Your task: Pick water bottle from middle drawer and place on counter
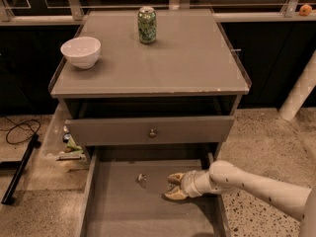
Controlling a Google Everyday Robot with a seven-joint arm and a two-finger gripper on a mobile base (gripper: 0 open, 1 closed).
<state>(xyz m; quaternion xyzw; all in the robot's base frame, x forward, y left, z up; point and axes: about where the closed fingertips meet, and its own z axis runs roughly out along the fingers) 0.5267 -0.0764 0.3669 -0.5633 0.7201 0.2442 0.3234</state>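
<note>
The water bottle (142, 179) lies on its side on the floor of the open middle drawer (118, 211). Only its left end shows clearly; its clear body runs right into my gripper. My gripper (169, 186) reaches in from the right, low over the drawer floor, with its fingers closed around the bottle's right end. The counter (163, 63) is the flat grey top of the cabinet above.
A green soda can (147, 25) stands at the back middle of the counter and a white bowl (81, 51) at its left. The upper drawer with a round knob (152, 133) stands slightly open above. Cables and a black stand (19, 167) lie on the floor at left.
</note>
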